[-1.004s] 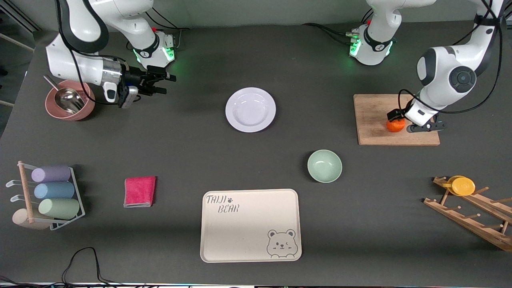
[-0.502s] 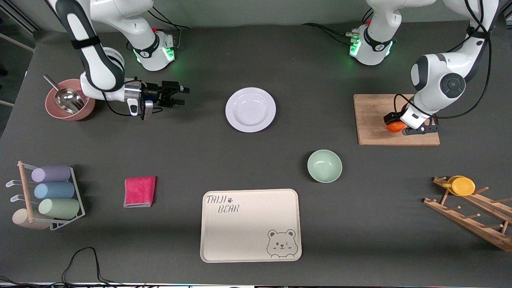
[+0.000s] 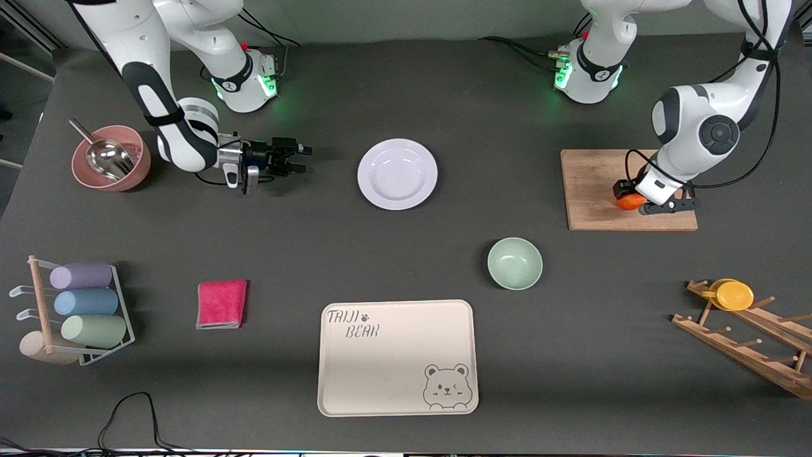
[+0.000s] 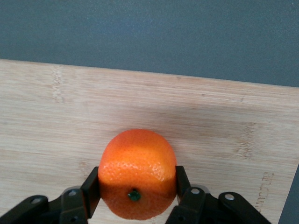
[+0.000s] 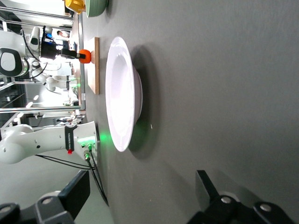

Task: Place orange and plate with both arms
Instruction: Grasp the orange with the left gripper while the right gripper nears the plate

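The orange (image 3: pixel 628 202) rests on a wooden cutting board (image 3: pixel 593 190) at the left arm's end of the table. My left gripper (image 3: pixel 630 199) is down on it. In the left wrist view the orange (image 4: pixel 137 172) sits between the two fingers (image 4: pixel 91 189), which press on both of its sides. The white plate (image 3: pixel 398 174) lies flat in the middle of the table. My right gripper (image 3: pixel 303 159) is open and empty, low over the table beside the plate toward the right arm's end, pointing at it. The right wrist view shows the plate (image 5: pixel 122 93) ahead of the wide-open gripper (image 5: pixel 140 196).
A pale-green bowl (image 3: pixel 514 263) and a beige bear tray (image 3: pixel 396 357) lie nearer the camera than the plate. A pink bowl with a scoop (image 3: pixel 111 158), a pink cloth (image 3: pixel 221 304), a cup rack (image 3: pixel 76 311) and a wooden rack with a yellow mug (image 3: pixel 736 295) stand at the table's ends.
My right gripper has swung from beside the pink bowl toward the plate and come lower. My left gripper has come down onto the orange on the board.
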You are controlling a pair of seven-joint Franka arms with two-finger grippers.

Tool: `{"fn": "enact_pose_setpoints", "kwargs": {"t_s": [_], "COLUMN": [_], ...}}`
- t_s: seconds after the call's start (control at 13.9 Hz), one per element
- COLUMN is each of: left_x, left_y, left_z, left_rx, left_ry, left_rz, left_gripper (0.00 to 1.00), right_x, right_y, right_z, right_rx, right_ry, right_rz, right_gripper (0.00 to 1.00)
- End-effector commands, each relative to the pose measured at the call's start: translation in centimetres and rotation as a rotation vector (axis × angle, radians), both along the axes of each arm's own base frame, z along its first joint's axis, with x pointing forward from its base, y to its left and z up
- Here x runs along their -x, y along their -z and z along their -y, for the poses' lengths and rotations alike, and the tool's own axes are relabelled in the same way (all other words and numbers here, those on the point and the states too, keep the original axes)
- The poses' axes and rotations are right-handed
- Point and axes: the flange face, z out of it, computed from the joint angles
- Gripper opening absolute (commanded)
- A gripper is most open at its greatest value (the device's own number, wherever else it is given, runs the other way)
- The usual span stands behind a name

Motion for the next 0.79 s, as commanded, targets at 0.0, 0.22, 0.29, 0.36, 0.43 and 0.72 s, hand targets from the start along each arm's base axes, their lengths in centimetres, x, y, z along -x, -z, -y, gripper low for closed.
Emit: {"fn": "enact_pose_setpoints", "kwargs": {"t_s": [0.0, 0.22, 0.29, 0.36, 0.43, 0.72], "left_x": [0.1, -0.5, -1.1, -1.7, -2.4, -7.3], "left_y": [-0.2, -2.3, -3.7, -5.6, -7.7, -21.1], "left_z": [0.0, 0.4, 0.4, 0.4, 0.4, -0.6], "left_rx": [-0.004, -0.003, -0.003, -0.003, -0.003, -0.015], "left_ry": [0.006, 0.013, 0.012, 0.015, 0.024, 0.008], "left_rz": [0.010, 0.046, 0.044, 0.029, 0.013, -0.059], "left_gripper": [0.00, 0.00, 0.00, 0.00, 0.00, 0.00], "right_x": [0.1, 0.4, 0.4, 0.6, 0.6, 0.8], "right_y": [0.6, 1.1, 1.2, 1.4, 1.6, 1.9], "right_z": [-0.3, -0.1, -0.1, -0.1, 0.0, 0.1], "right_rx": [-0.019, -0.016, -0.015, -0.013, -0.011, -0.007], "right_ry": [0.008, 0.008, 0.008, 0.010, 0.011, 0.020], "right_rz": [0.013, 0.000, -0.003, -0.010, -0.016, -0.040], "right_gripper": [1.00, 1.00, 1.00, 1.00, 1.00, 0.95]}}
